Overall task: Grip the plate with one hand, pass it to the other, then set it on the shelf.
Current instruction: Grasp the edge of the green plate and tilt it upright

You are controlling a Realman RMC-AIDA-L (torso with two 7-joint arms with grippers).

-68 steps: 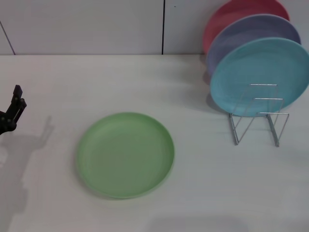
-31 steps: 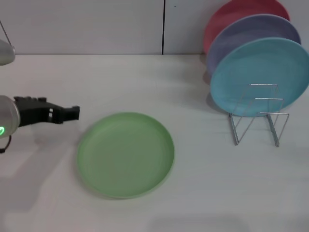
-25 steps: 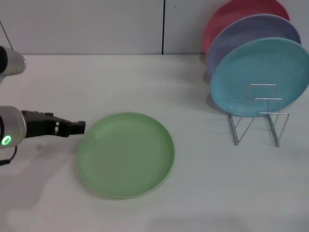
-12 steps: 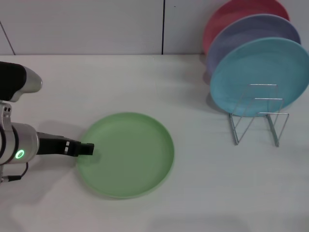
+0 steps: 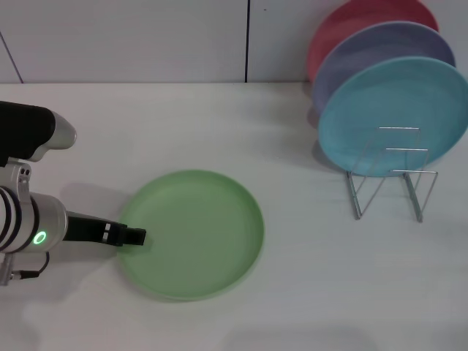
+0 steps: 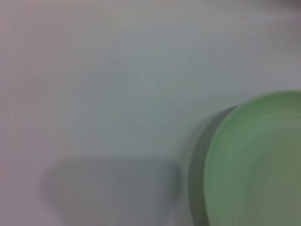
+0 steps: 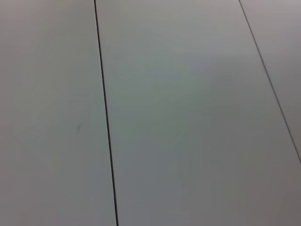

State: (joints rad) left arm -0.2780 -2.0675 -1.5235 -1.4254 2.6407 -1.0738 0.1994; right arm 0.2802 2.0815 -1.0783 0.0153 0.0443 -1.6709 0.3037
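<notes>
1. The light-green plate lies flat on the white table, left of centre in the head view; the left wrist view shows part of its rim with a shadow beside it on the table.
2. The left gripper reaches in level from the left, its black tip at the plate's left rim; whether it touches the rim cannot be told; whether its jaws are open or closed cannot be told; the green ring glows on the silver-white arm behind it.
3. The wire dish rack stands well apart from the plate, at the right of the table; a teal plate leans upright in it, a lavender plate behind that, a pink-red plate at the back; the front loop dividers carry nothing.
4. The right gripper appears in no view; the right wrist view shows only pale wall panels with dark seams.
</notes>
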